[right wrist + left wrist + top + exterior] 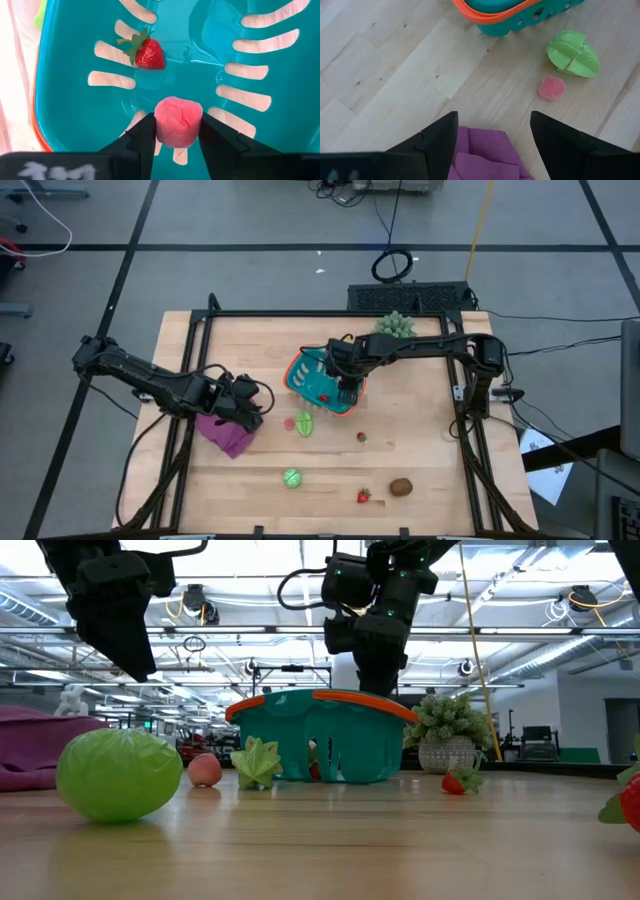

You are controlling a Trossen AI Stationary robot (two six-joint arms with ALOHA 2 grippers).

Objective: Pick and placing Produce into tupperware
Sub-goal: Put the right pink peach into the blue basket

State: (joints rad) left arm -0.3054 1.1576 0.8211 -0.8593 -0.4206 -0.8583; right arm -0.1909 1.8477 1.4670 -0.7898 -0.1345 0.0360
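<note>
The teal basket (pixel 318 377) with an orange rim stands mid-table, and its rim slants in the low view (pixel 320 705). My right gripper (pixel 348 387) reaches into it from above, opening around a pink-red rounded piece (pixel 178 122). A strawberry (pixel 148 53) lies on the basket floor. My left gripper (pixel 492 132) is open and empty above the purple cloth (pixel 226 432). On the table lie a green piece (pixel 305 423), a pink piece (pixel 289 421), a strawberry (pixel 361 437), a round green piece (pixel 291 477), another strawberry (pixel 363 495) and a brown kiwi (pixel 401 486). My right gripper is letting go of the pink-red piece, which is still between its two fingers. The fingers point down into the basket from above. The piece sits over the basket's slotted floor; whether it touches the floor I cannot tell.
A spiky pale-green plant ball (pixel 395 325) in a pot stands at the far edge behind the basket. The purple cloth lies at the left under my left gripper. A dark frame (pixel 300 313) runs around the table top.
</note>
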